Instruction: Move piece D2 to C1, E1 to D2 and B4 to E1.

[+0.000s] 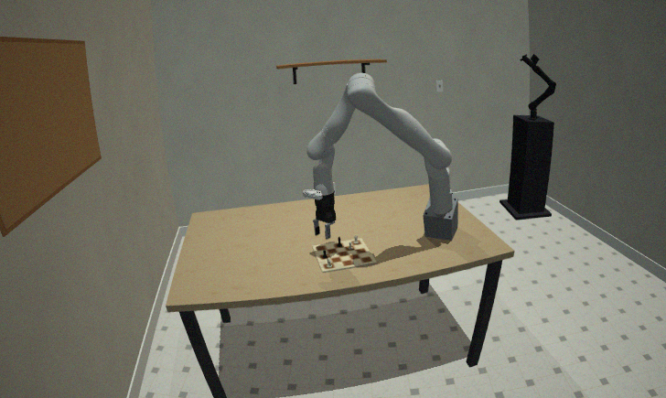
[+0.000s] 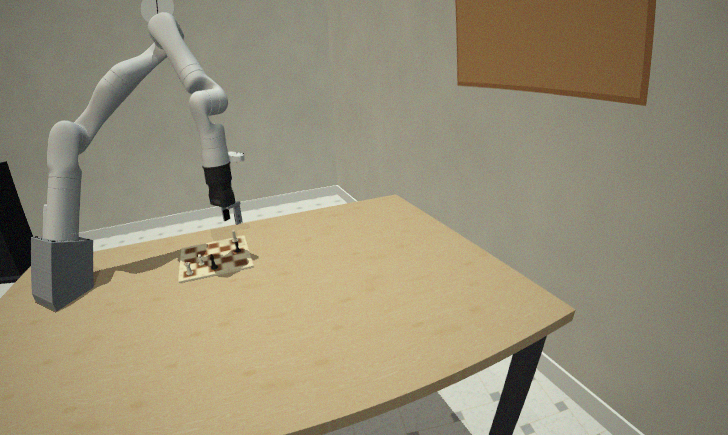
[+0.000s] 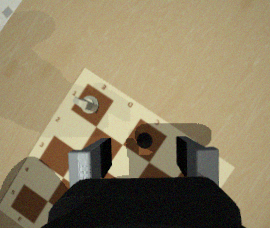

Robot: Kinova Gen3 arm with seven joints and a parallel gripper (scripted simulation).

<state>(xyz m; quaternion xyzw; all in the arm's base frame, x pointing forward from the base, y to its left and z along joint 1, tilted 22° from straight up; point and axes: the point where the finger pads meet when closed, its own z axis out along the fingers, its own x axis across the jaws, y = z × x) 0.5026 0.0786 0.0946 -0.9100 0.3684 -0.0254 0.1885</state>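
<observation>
The chessboard [image 1: 349, 266] [image 2: 197, 277] [image 3: 86, 75] lies on the table. A black piece [image 1: 324, 253] [image 2: 236, 245] [image 3: 144, 140] stands upright on C1. A light piece [image 1: 328, 263] [image 2: 234, 236] [image 3: 90, 104] stands on E1, the brown corner square. D2, the brown square [image 3: 101, 140] diagonally between them, is bare. Another light piece [image 1: 350, 245] [image 2: 200, 259] stands around B4; it is hidden in the wrist view. My gripper [image 1: 322, 235] [image 2: 232, 221] [image 3: 143, 151] is open and empty, above the board's 1-row side; the C1 piece shows between its fingers from above.
A second black piece [image 1: 338, 242] [image 2: 213, 262] stands on the A side, around A3. A further light piece [image 1: 356, 240] [image 2: 188, 269] stands around A5. The arm's base [image 1: 440, 223] [image 2: 61, 273] is beyond the board's high-number side. Arm shadow crosses part of the board.
</observation>
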